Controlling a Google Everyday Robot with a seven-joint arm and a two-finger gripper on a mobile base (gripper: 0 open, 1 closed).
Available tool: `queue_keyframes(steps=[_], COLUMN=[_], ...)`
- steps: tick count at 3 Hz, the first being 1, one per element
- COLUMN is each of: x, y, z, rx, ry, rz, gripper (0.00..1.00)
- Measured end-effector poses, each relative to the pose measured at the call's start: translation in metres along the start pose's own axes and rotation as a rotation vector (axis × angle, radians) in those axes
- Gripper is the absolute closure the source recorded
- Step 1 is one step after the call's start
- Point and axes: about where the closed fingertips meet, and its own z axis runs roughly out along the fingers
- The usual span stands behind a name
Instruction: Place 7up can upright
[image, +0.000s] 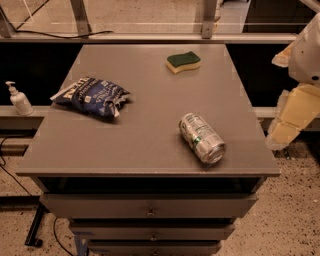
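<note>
- The can (201, 138) lies on its side on the desk (150, 130), in the front right part, close to the front edge.
- Its long axis runs slantwise. The shiny metal end points to the front right corner and the other end points back toward the middle of the desk.
- Green marks show on its silver side. Nothing touches it.
- The hand (282, 132) is at the far right, off the desk and just past its right edge. It shows as a pale cream shape hanging below a white arm part.
- It holds nothing that I can see, and I cannot tell whether it is spread or pressed together.
- The hand is well apart from the can, with the desk's right edge between them.
- A blue-and-white bag (90, 96) lies crumpled on the left side of the desk, well apart from the can.
- A sponge (183, 62), green on top and yellow below, lies flat near the back, right of centre.
- A small white pump bottle (19, 100) stands upright on a ledge left of the desk.
- Drawers (150, 206) are shut under the desk top.
</note>
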Motion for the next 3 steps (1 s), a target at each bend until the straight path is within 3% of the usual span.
queue_keyframes(steps=[2,3], x=[-0.067,-0.098], y=[0.009,0.011], z=[0.039,0.055], rx=[-0.05,-0.055], ry=[-0.076,-0.057], rz=[0.233,0.32], gripper=[0.0,0.0])
